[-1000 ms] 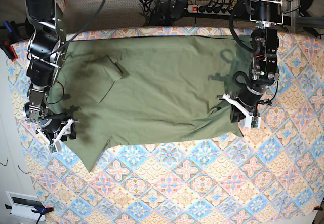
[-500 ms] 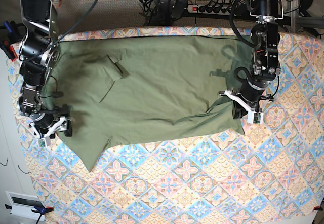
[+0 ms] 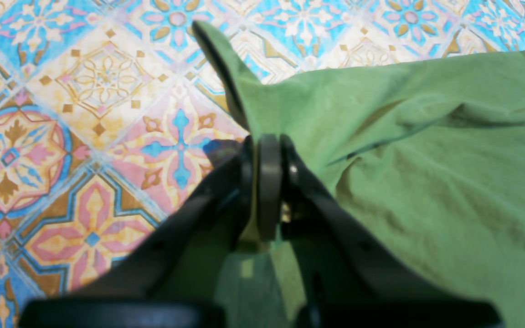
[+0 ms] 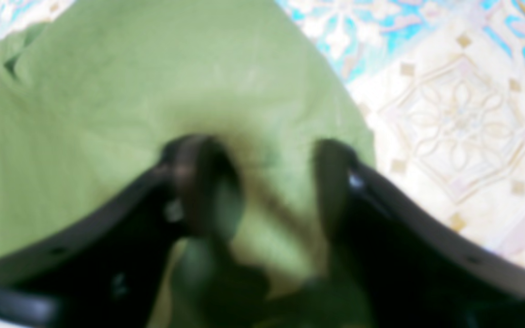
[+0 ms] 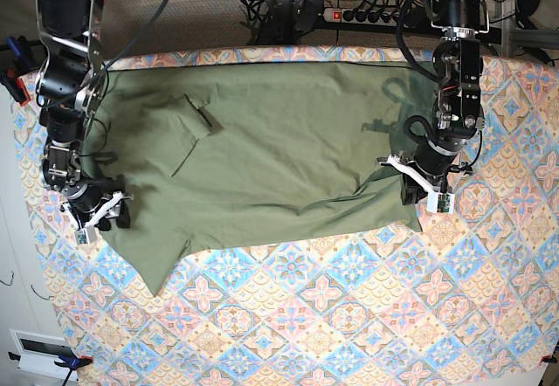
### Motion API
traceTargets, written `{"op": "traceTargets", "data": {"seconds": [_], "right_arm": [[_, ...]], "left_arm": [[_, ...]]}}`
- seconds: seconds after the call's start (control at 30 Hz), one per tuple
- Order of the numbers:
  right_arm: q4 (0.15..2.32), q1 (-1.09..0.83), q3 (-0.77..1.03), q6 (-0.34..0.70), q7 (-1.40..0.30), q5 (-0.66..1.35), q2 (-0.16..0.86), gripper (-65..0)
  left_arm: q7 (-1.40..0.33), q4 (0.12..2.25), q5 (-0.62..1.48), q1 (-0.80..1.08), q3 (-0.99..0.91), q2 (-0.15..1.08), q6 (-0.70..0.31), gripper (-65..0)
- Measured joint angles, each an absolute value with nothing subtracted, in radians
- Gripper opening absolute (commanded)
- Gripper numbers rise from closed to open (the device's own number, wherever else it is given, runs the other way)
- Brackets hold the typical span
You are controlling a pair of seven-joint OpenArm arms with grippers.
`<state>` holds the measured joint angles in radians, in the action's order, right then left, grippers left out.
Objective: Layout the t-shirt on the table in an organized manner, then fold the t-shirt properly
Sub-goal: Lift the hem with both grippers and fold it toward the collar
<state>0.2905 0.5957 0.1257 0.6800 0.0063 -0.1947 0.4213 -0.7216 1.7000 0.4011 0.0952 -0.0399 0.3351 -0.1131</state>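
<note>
T-shirt [image 5: 262, 172]: it lies spread wide across the far half of the table [image 5: 349, 316], mostly flat, with a crease near your left arm.
Left gripper [image 3: 267, 150]: jaws pinched tight on the t-shirt's edge, lifting a small peak of cloth so you can tug it straight.
Right gripper [image 4: 271, 182]: jaws apart over the opposite edge, cloth beneath them; you hold nothing there, likely lining up a matching pinch.

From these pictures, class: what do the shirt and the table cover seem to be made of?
Shirt: soft matte woven or knit cloth, likely cotton; it creases and drapes limply. Table cover: printed floral tile pattern, flat with no sheen; probably fabric, though that is uncertain.
</note>
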Motion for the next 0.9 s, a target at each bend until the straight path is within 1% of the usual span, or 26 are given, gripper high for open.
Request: {"op": "traceTargets", "data": {"seconds": [0.03,0.07,0.13,0.2,0.27,0.43,0.5,0.6,0.67,0.8,0.9], "right_arm": [[0.297,0.589,0.089,0.680,0.016,-0.187,0.425,-51.5],[0.301,0.584,0.070,0.680,0.016,-0.183,0.427,-56.5],[0.307,0.576,0.047,0.679,0.025,-0.175,0.428,-64.9],[0.323,0.544,0.047,0.677,0.049,-0.162,0.427,-64.7],[0.409,0.492,0.047,0.676,0.047,-0.157,0.425,-64.5],[0.651,0.371,0.046,0.677,-0.071,-0.175,0.419,-64.6],[0.742,0.312,0.045,0.674,-0.091,-0.169,0.419,-64.6],[0.842,0.260,0.045,0.677,-0.140,-0.170,0.419,-64.7],[0.888,0.250,0.043,0.680,-0.183,-0.181,0.418,-64.5],[0.957,0.233,0.042,0.688,-0.221,-0.204,0.416,-64.3],[0.971,0.232,0.096,0.710,-0.237,-0.209,0.407,-64.3]], "left_arm": [[-0.722,1.700,0.401,0.095,-0.040,0.336,-0.113,-65.0],[-0.722,1.700,0.401,0.095,-0.040,0.336,-0.113,-65.0],[-0.722,1.700,0.401,0.095,-0.040,0.335,-0.113,-65.0],[-0.721,1.700,0.401,0.094,-0.040,0.335,-0.113,-65.0],[-0.722,1.700,0.401,0.091,-0.040,0.336,-0.113,-65.0],[-0.722,1.700,0.401,0.092,-0.040,0.339,-0.113,-65.0],[-0.723,1.700,0.404,0.091,-0.037,0.367,-0.125,-65.0],[-0.722,1.701,0.399,0.088,-0.043,0.384,-0.110,-65.0],[-0.726,1.701,0.407,0.090,-0.038,0.406,-0.126,-65.0],[-0.725,1.708,0.448,0.092,-0.040,0.451,-0.118,-65.0],[-0.726,1.708,0.473,0.092,-0.077,0.456,-0.121,-65.0]]}}
